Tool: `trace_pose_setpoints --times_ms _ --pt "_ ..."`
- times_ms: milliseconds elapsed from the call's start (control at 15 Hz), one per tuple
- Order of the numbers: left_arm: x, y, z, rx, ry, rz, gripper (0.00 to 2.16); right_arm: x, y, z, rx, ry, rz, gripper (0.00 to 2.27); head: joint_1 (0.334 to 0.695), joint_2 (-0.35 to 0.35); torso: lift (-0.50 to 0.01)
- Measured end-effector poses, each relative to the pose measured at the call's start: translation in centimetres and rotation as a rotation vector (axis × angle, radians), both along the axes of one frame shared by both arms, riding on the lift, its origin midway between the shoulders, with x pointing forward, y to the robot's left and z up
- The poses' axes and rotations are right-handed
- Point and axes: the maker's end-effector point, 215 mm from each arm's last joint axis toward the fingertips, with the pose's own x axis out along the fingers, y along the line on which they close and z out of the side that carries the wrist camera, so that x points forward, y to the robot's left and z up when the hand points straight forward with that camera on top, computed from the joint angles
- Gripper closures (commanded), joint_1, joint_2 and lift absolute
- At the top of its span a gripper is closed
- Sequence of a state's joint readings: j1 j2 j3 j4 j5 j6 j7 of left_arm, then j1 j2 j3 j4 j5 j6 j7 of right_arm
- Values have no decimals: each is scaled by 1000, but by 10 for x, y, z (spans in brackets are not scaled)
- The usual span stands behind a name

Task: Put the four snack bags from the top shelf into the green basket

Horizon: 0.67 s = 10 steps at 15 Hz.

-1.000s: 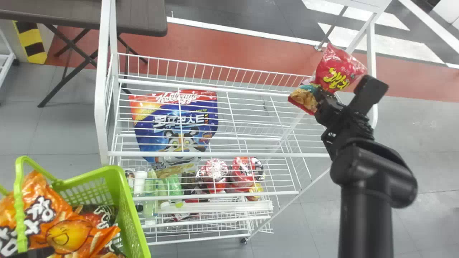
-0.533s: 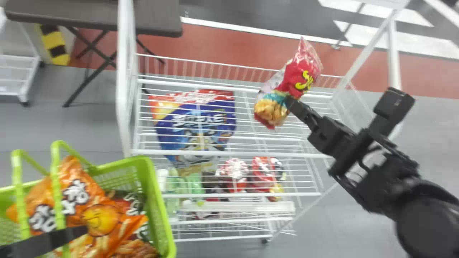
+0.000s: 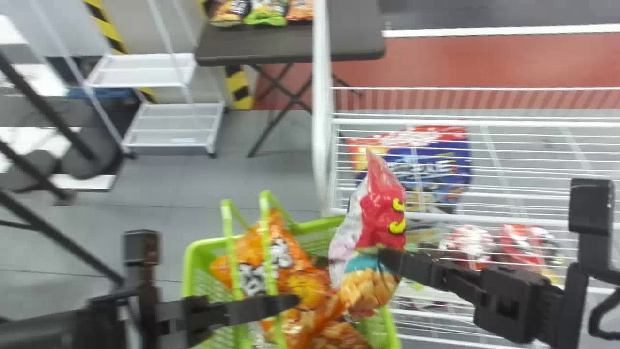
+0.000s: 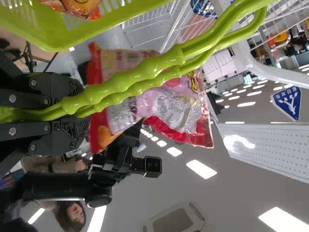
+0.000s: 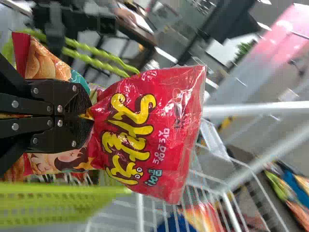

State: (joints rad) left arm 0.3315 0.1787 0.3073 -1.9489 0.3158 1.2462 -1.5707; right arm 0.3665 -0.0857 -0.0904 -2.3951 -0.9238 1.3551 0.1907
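Clamping the green basket (image 3: 317, 225) by its handles (image 4: 159, 63) in the left tool (image 4: 72, 113) and, above its right edge, pinching the red snack bag (image 5: 159, 130) in the right tool (image 5: 88, 115): probably light, slippery, crushable; best gripped by a seam.

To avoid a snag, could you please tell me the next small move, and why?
Probably ease the right gripper slightly left, farther over the green basket, before lowering: the red snack bag in its jaws overlaps the basket's right rim in the head view.
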Motion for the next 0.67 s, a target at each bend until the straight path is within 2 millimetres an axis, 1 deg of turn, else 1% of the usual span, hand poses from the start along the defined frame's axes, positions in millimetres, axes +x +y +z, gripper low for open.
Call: trace_pose_setpoints --times_ms 133,200,400,467,533,600,667 --pt "-2 -6 4 -4 0 -16 2148 -4 26 -20 12 59 62 2263 695 289 0" --pt "-3 -8 5 -6 0 -21 2148 -5 34 -31 4 83 81 2263 695 305 0" --pt "-5 -13 11 -15 2 -35 2148 0 54 -71 -51 152 138 2263 695 338 0" --pt "-6 -15 12 -18 4 -39 2148 0 58 -83 -66 179 158 2229 695 344 0" --pt "-7 -16 13 -20 7 -43 2148 0 61 -93 -82 202 174 1673 695 347 0" --pt "-7 -16 13 -21 8 -44 2148 0 62 -98 -94 212 183 539 695 349 0" --pt "-7 -15 13 -20 9 -42 2148 -1 59 -99 -102 217 190 -2 695 348 0"
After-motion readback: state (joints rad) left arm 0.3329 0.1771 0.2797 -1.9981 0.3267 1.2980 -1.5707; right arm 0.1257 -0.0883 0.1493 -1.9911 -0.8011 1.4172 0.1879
